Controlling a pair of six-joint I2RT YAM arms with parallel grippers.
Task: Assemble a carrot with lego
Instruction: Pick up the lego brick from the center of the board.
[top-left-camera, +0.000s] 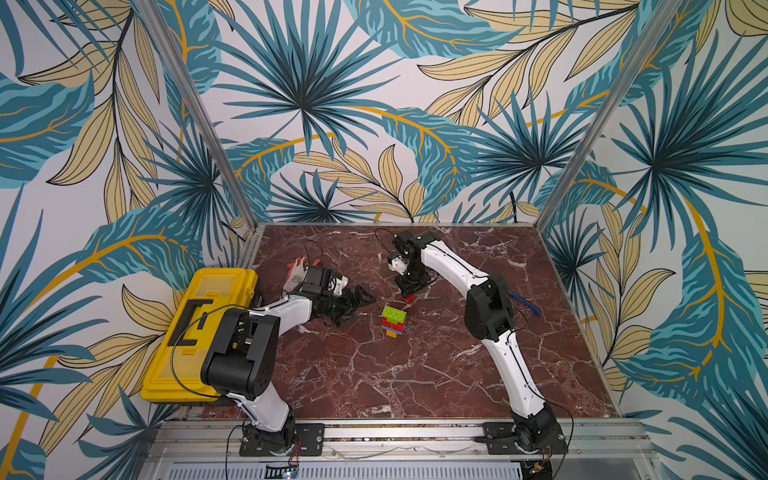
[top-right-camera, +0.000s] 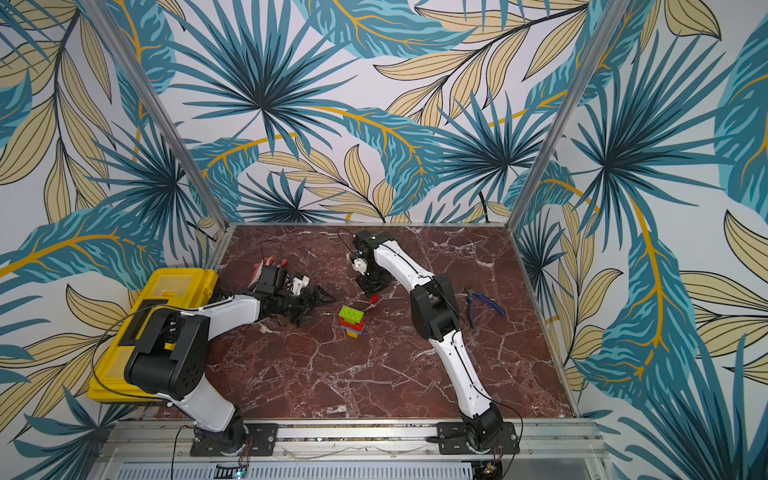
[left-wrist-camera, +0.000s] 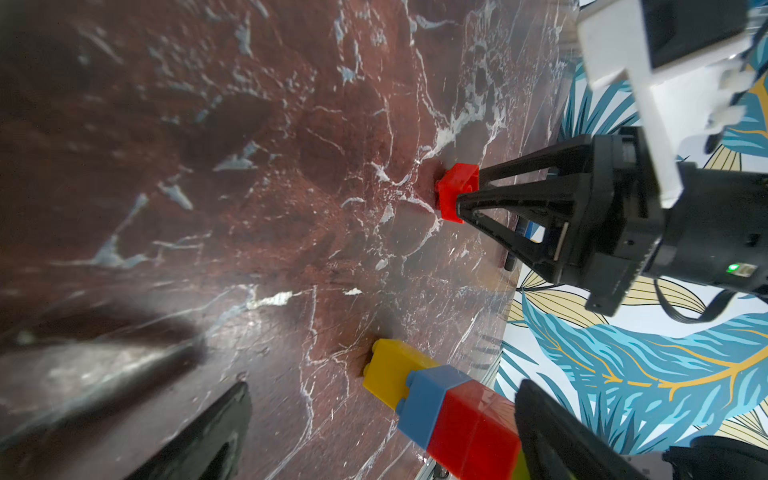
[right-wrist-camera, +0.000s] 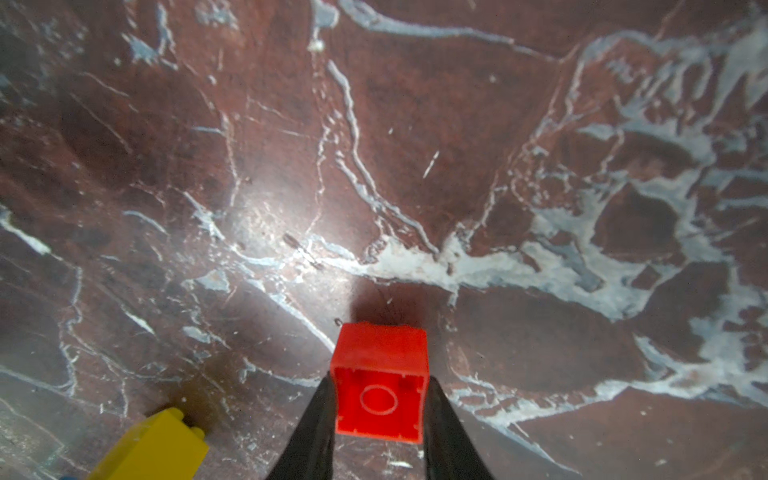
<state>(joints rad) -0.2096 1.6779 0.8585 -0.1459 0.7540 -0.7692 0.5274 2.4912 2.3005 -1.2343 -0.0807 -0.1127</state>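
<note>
The carrot (top-left-camera: 393, 322) (top-right-camera: 351, 321) stands mid-table as a small stack of lego: a yellow brick (left-wrist-camera: 390, 370) on the marble, then blue (left-wrist-camera: 432, 399) and red, with lime green on top. Just left of it, without touching, my left gripper (top-left-camera: 358, 309) (top-right-camera: 316, 309) (left-wrist-camera: 384, 388) is wide open and holds nothing. Behind the stack my right gripper (top-left-camera: 409, 297) (top-right-camera: 374, 297) (right-wrist-camera: 380, 395) points down, shut on a small red brick (right-wrist-camera: 380, 390) (left-wrist-camera: 455, 193) that sits at the tabletop with its hollow underside towards the right wrist camera.
A yellow toolbox (top-left-camera: 208, 332) (top-right-camera: 145, 328) sits at the table's left edge beside the left arm. Blue-handled pliers (top-left-camera: 525, 303) (top-right-camera: 482, 305) lie right of the right arm. A red and white object (top-left-camera: 297, 270) lies behind the left wrist. Wallpapered walls enclose the marble table (top-left-camera: 415, 374).
</note>
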